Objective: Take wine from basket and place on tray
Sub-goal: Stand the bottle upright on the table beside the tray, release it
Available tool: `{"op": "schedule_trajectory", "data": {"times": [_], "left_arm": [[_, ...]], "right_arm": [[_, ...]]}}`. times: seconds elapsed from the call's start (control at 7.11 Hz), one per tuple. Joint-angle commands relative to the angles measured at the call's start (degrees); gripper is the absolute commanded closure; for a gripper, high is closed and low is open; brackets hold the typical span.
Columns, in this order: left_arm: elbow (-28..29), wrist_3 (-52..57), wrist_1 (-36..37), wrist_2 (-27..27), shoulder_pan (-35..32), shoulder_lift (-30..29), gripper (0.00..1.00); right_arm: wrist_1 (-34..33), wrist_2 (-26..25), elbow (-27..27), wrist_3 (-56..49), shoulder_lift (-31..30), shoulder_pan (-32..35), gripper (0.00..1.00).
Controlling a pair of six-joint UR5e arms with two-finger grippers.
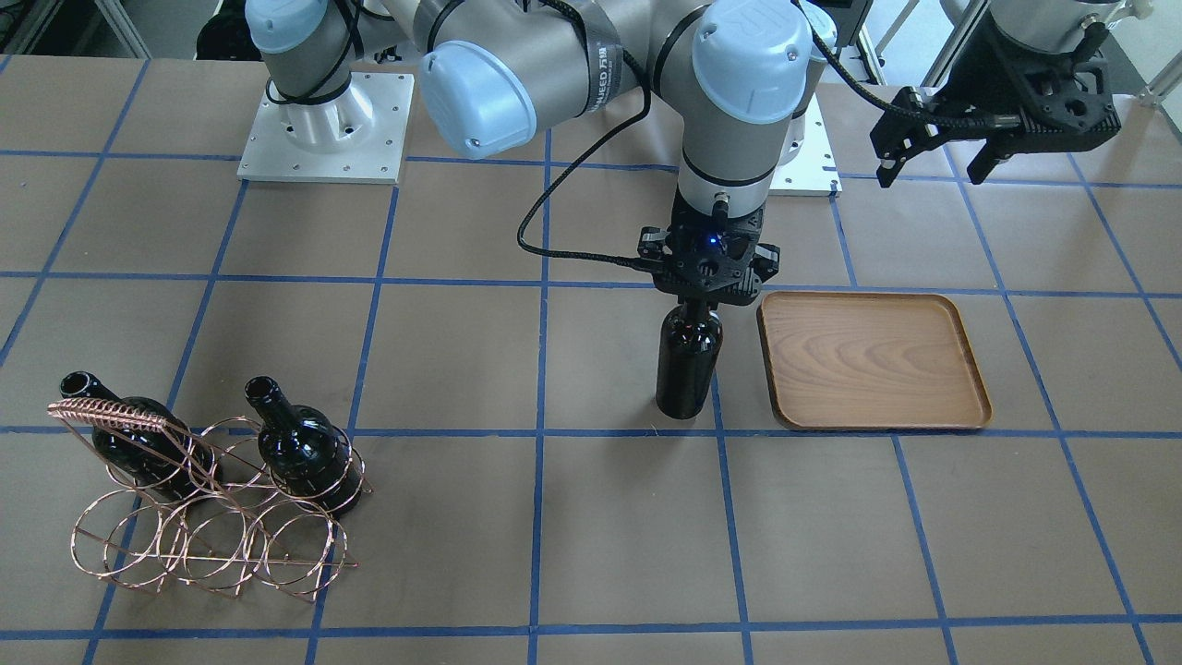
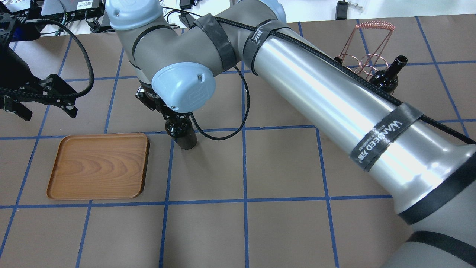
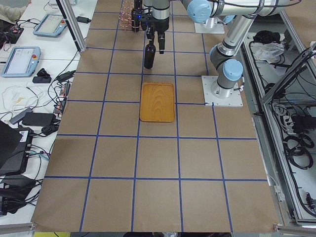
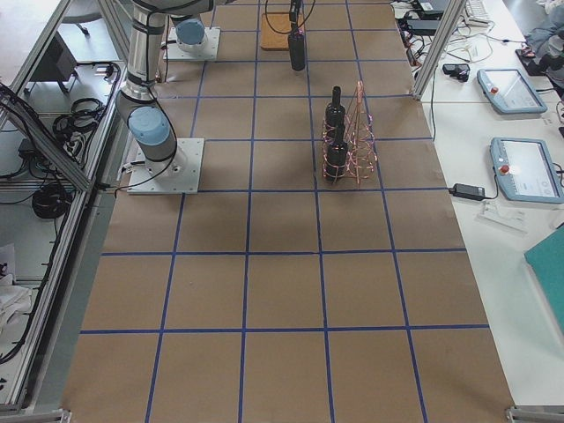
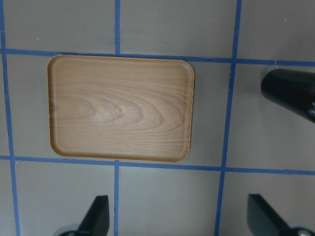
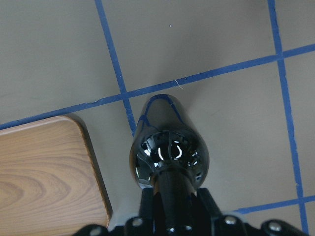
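Clasping the neck of the upright wine from above, right gripper, tray just beside.

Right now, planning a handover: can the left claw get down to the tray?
Probably yes. The left claw hangs open near the bare tray; the wine in the right claw is beside it, not over it.

The right arm reaches down to mid-frame, the right tool pointing straight down, fingers clamped on the neck of the wine. The left tool hangs at upper right, fingers spread apart.
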Motion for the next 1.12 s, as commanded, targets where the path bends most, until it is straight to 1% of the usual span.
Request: {"op": "schedule_trajectory", "data": {"times": [0.0,0.14,0.28,0.42,0.56,0.7,0.98], "left_arm": [[-0.1,0.0,-1.2,1.1,0.0,0.0,0.00],[0.0,0.0,-1.3,1.2,0.0,0.0,0.00],[0.0,0.0,-1.3,1.2,0.1,-0.1,0.00],[-0.1,0.0,-0.8,1.1,0.1,-0.3,0.00],[-0.1,0.2,-0.8,1.0,0.0,-0.3,0.00],[0.1,0.4,-0.7,0.7,-0.1,-0.8,0.00],[0.6,0.2,-0.3,0.3,-1.0,-1.5,0.00]], "right_arm": [[-0.2,1.6,-0.1,0.4,0.4,0.6,0.53],[-0.2,0.6,0.0,0.1,0.3,0.6,0.30],[-2.2,0.6,0.7,-2.8,0.2,0.7,0.00],[-2.1,0.7,1.1,-5.2,-2.5,-0.4,0.00],[1.1,0.5,1.9,-8.2,-6.4,-1.7,0.00],[3.8,0.5,3.0,-12.3,-9.8,-5.4,0.00],[9.1,0.2,8.1,-23.9,-17.6,-14.4,0.00]]}}
